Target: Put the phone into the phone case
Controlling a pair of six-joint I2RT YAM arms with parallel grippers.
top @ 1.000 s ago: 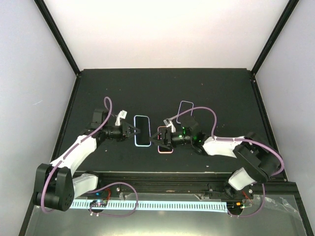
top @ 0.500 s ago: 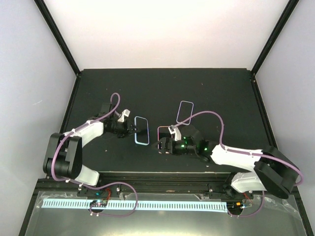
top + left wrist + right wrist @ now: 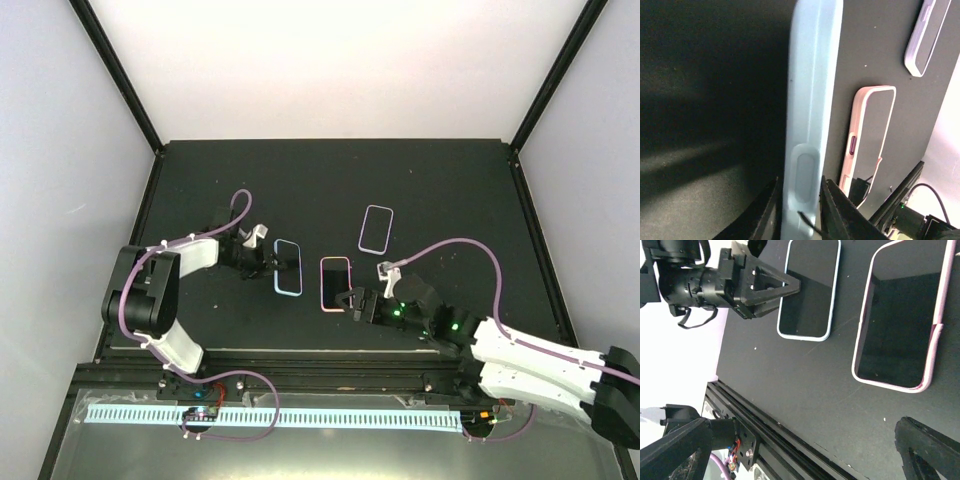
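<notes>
A phone already sits in the pink case: left hand pinches blue-rimmed phone edge; right hand released beside pink case.

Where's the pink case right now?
Top view: the pink case lies flat near the middle of the table, just right of the blue-rimmed one and nearer the arms than the lavender case.

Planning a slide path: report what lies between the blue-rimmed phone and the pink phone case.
Only bare black tabletop separates blue-rimmed phone and pink phone case, clearest in right wrist view.
</notes>
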